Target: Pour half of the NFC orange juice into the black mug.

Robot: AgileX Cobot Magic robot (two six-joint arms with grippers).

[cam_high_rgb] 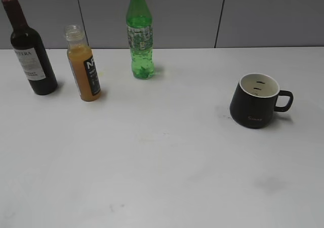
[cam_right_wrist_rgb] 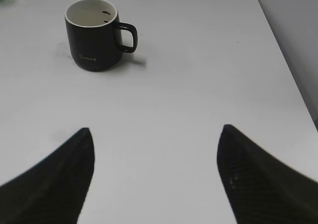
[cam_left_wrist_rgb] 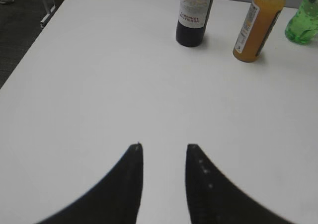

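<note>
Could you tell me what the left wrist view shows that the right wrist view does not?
Only the left wrist view shows the wine bottle and the NFC orange juice, standing apart, plus the open left pincer. Only the right wrist view shows the black mug, upright, handle to the right, and the wider-open right pincer. Both show the white table and a bit of the green bottle.

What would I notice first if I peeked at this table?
Probably the three bottles lined up at the back left: a dark wine bottle, the NFC orange juice with no cap, and a bright green soda bottle. Then the black mug, standing alone on the right, handle pointing right.
</note>
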